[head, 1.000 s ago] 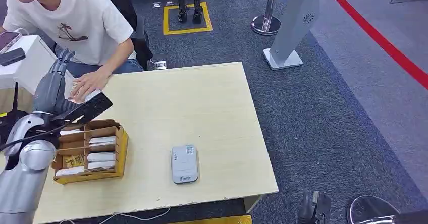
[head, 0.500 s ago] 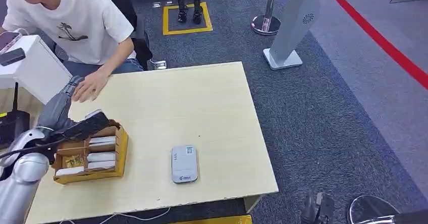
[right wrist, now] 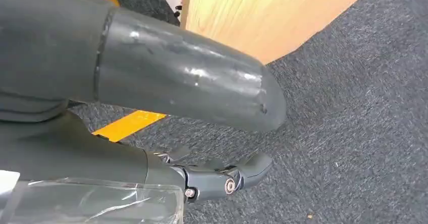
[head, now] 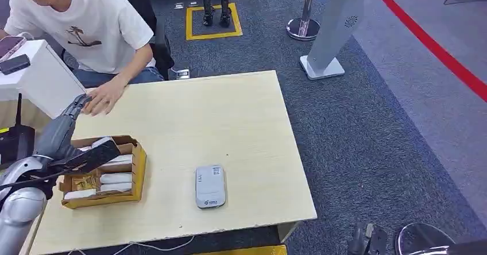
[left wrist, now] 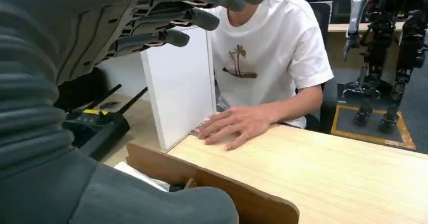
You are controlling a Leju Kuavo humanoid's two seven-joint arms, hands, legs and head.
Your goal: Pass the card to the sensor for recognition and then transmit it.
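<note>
Cards [head: 115,178] lie in the cardboard box [head: 138,169] at the desk's [head: 230,123] left side. The left hand [head: 69,134] hovers over the box, fingers spread, holding nothing. The sensor [head: 209,186] sits mid-desk. The right hand [head: 367,244] hangs beside the desk, fingers open.

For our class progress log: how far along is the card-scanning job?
Nothing looks done. The left hand hovers open over the cardboard box of cards, fingers spread, holding nothing. Left: grasp a card, present it to the sensor, hand it over.
</note>
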